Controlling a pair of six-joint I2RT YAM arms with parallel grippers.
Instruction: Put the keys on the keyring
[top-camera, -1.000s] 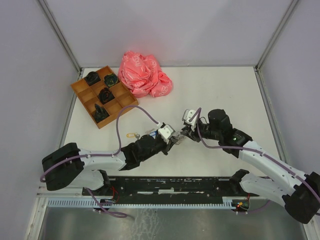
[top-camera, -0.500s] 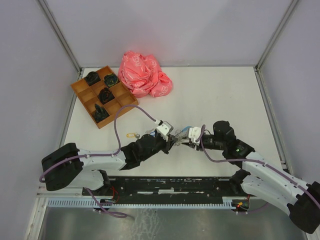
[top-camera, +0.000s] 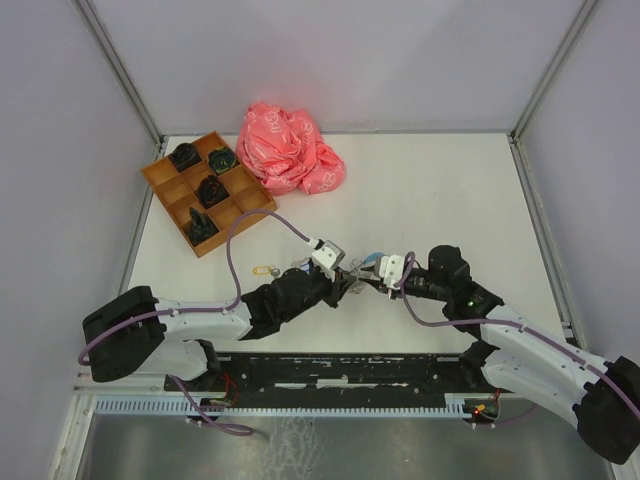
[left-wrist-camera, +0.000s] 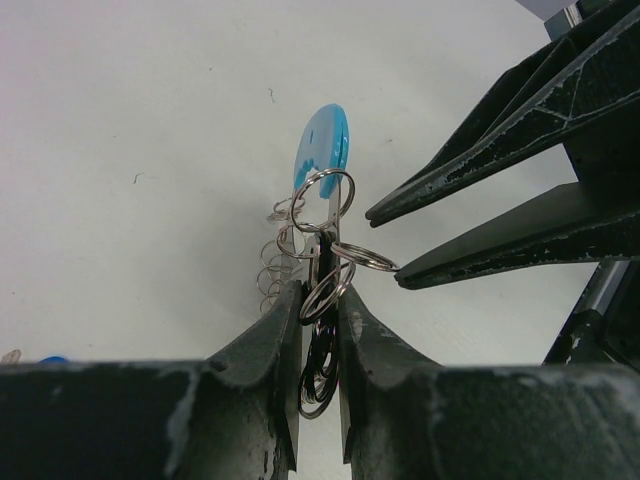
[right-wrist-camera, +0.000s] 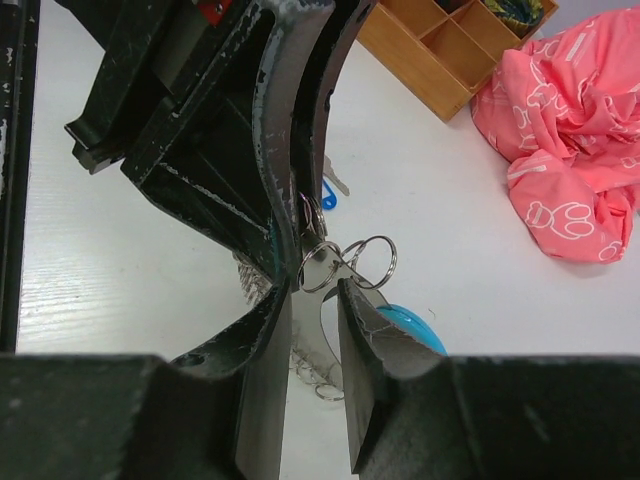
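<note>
1. Two claws meet tip to tip over the near middle of the table (top-camera: 450, 190), working one small bunch of metal between them.
2. Left claw (left-wrist-camera: 320, 300): pressed together on the keyring. It pinches low on the metal shank, and several small split rings (left-wrist-camera: 322, 200) are caught in the same pinch. The keyring's light blue segment stands upright above the tips. Judged purpose: to hold the bunch steady and clear of the table, with the rings presented to the other arm.
3. Right claw (right-wrist-camera: 312, 300): jaws stand narrowly apart, straddling the same bunch from the opposite side, with one split ring right at the tips. They do not pinch anything yet. Judged purpose: to catch and steer a single ring while the left arm acts as the vise.
4. Keyring (left-wrist-camera: 272, 268): a tangle of silvery chain loops is held bunched above the table between both claws, mostly hidden by them. Its light blue segment can be made out. Keeping it between the claws appears intended to shorten the threading move.
5. Yellow-tagged key (top-camera: 265, 270): lies flat on the table just left of the left claw, apart from the chain. Judged to be not yet threaded.
6. Farther out, at the far left of the table: a wooden tray (top-camera: 170, 212) with dark items in its compartments. A crumpled pink cloth (top-camera: 290, 150) lies beside it. Neither is involved in this step.
7. Markings: no brand, label or lettering is readable on the tags, claws or tray. The cloth carries only a white outline pattern.
</note>
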